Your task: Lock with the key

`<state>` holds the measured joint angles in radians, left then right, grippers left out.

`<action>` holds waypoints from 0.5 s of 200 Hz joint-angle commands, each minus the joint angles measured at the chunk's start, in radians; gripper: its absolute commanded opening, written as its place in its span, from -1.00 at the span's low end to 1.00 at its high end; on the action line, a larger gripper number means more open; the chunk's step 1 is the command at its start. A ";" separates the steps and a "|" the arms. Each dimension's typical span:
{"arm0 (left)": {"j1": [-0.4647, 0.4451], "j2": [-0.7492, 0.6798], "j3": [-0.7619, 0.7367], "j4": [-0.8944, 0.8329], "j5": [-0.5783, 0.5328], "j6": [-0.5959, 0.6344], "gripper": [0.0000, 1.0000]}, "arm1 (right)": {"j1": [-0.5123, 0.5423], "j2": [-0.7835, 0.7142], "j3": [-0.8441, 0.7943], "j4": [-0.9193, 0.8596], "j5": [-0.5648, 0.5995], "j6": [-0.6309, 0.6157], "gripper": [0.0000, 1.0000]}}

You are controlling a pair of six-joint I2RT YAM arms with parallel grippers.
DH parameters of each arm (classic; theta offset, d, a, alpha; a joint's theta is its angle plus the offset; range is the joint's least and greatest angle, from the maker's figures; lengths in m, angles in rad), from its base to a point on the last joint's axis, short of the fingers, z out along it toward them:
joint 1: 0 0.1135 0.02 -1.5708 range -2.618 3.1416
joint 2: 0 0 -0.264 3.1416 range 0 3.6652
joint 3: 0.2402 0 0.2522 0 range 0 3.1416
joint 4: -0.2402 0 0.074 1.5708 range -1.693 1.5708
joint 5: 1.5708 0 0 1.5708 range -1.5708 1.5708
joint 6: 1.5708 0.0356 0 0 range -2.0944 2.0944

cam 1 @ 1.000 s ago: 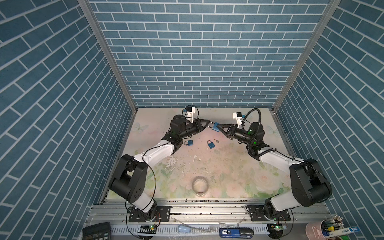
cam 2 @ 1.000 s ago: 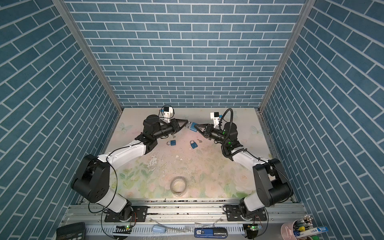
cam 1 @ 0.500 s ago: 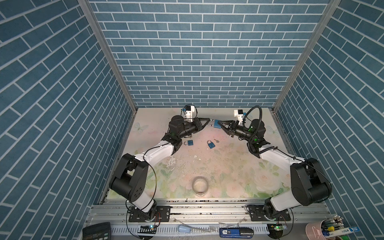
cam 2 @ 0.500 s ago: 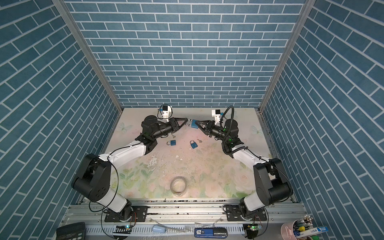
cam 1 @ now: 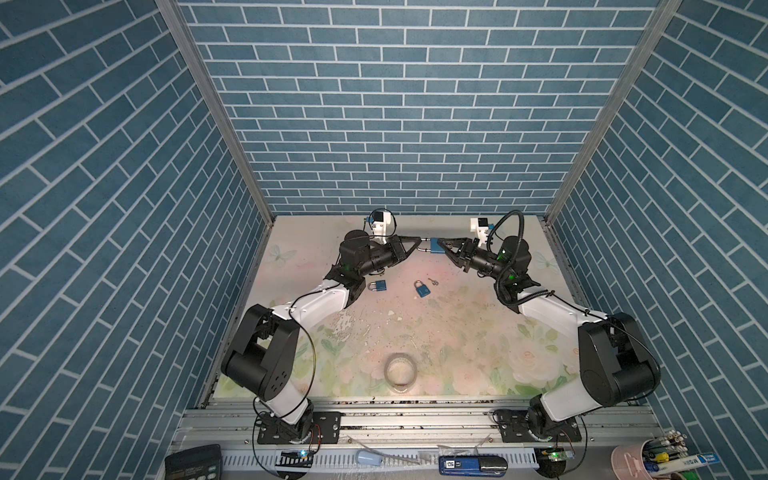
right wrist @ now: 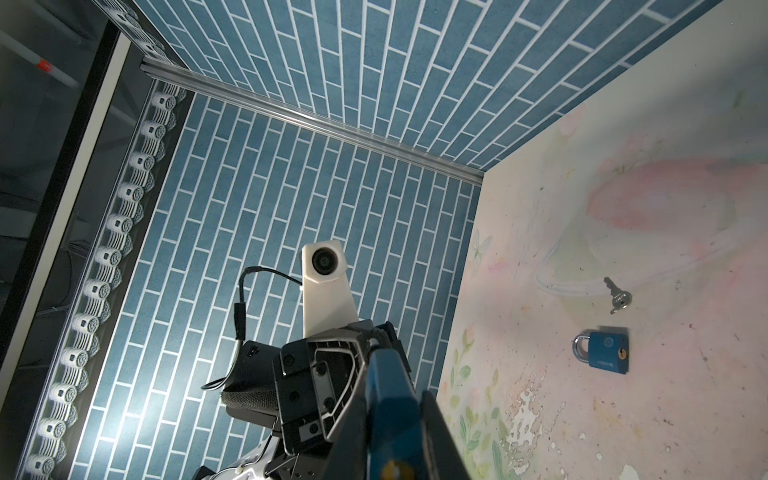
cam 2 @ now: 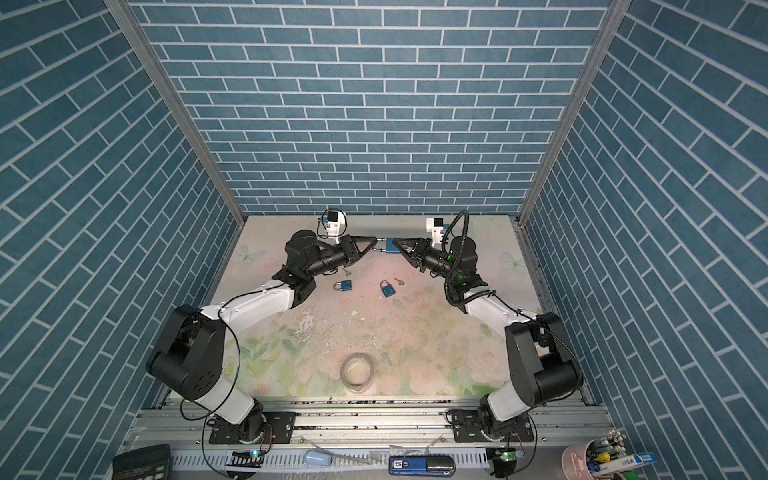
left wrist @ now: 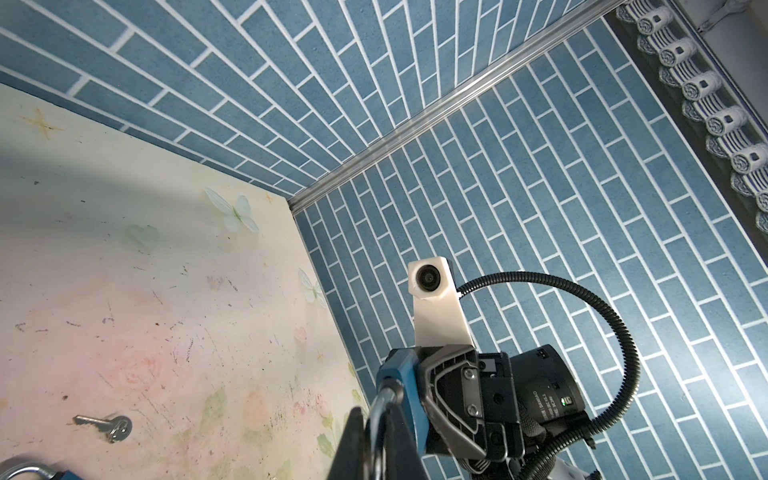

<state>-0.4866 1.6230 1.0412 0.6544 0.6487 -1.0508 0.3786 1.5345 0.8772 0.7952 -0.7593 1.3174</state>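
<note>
Both my arms reach over the far half of the bench (cam 1: 457, 328) and meet tip to tip near the back wall. One blue padlock (cam 1: 436, 246) is held between them, raised off the bench.

My left pincer (cam 1: 423, 244) is closed almost completely on the padlock's steel shackle (left wrist: 376, 415). In the left wrist view the loop passes between my two dark fingers (left wrist: 356, 444), and the blue body sits just beyond them.

My right pincer (cam 1: 442, 245) is closed on the padlock's blue body, with one finger against each broad face. In the right wrist view the body fills the gap between the fingers. The brass keyhole (right wrist: 392, 469) in the padlock's end faces that camera.

Loose items on the bench:

- The second padlock (cam 1: 378, 285) lies flat just beside my left forearm. Its shackle points left in both top views.
- The third padlock (cam 1: 422, 289) lies flat near the middle. Its shackle points toward the back wall.
- The key (cam 1: 433, 281) lies just beside the third padlock. I cannot tell whether the two touch.
- The second key (cam 2: 346, 272) lies close under my left arm. It is near the second padlock but apart from it.
- The tape roll (cam 1: 401, 371) lies flat near the front edge, well apart from everything else.
</note>
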 commanded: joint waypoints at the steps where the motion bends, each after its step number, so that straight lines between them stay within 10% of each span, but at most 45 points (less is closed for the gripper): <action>1: -0.069 -0.004 0.077 0.053 0.198 0.007 -1.00 | 0.003 0.039 -0.021 -0.020 0.114 -0.125 -1.00; 100: -0.101 0.023 0.146 -0.065 0.206 0.054 -1.00 | 0.028 0.071 0.012 0.013 0.052 -0.155 -1.00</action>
<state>-0.4892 1.6558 1.1282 0.5270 0.6601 -1.0233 0.3740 1.5494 0.8673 0.8524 -0.7448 1.2667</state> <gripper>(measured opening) 0.110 0.179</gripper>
